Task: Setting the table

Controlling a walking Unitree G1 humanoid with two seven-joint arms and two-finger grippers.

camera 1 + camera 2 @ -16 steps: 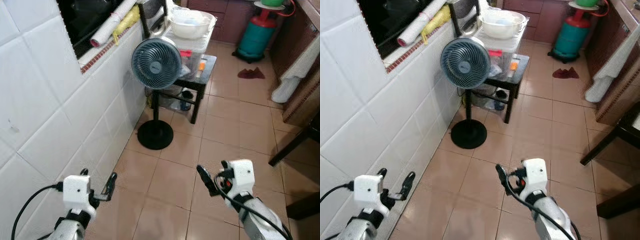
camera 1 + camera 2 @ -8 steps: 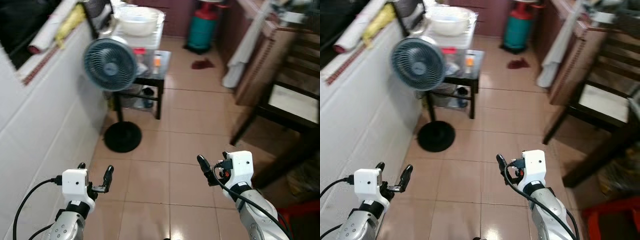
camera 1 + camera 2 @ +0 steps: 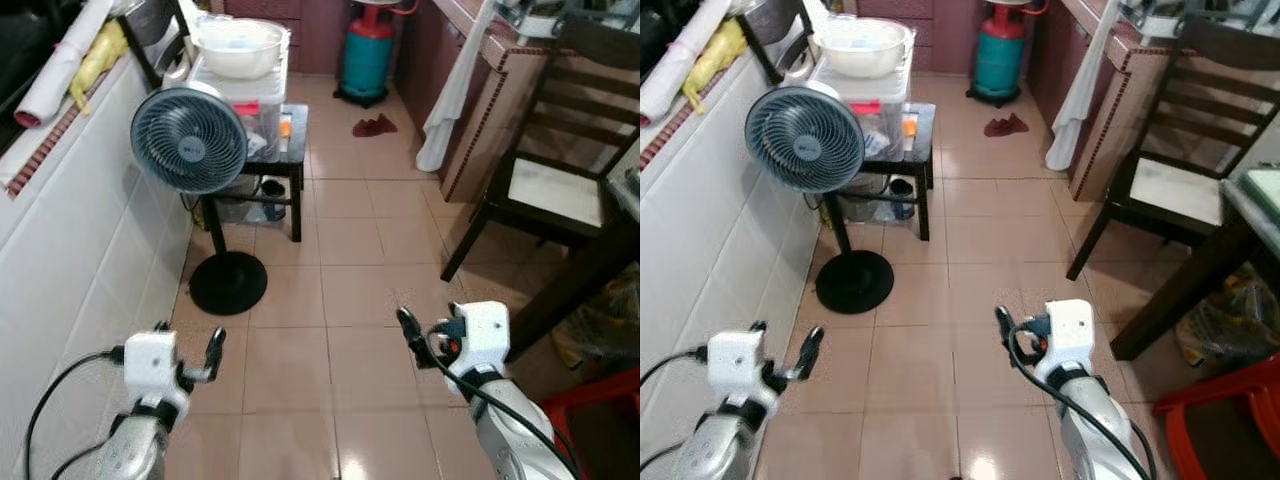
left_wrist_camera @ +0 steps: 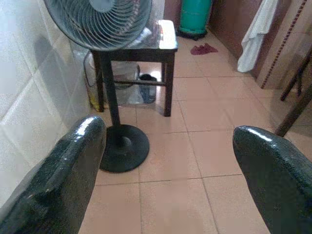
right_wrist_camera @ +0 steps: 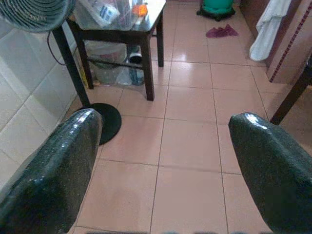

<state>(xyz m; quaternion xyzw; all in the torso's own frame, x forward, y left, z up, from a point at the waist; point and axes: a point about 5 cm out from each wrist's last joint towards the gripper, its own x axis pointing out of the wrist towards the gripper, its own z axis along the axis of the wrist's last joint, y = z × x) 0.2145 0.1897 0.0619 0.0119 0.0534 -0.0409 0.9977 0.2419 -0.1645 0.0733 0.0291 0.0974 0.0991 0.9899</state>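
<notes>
Now rightward — chair (image 3: 560, 150) more fully in view.

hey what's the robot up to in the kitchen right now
Nothing is being handled at the moment. The robot stands on the tiled floor with the left gripper and right gripper both held out in front, fingers open and empty. Ahead on its left is a standing fan beside a small black table that carries a white bowl. A dark wooden chair stands to its right, and a green gas cylinder sits further back.
</notes>
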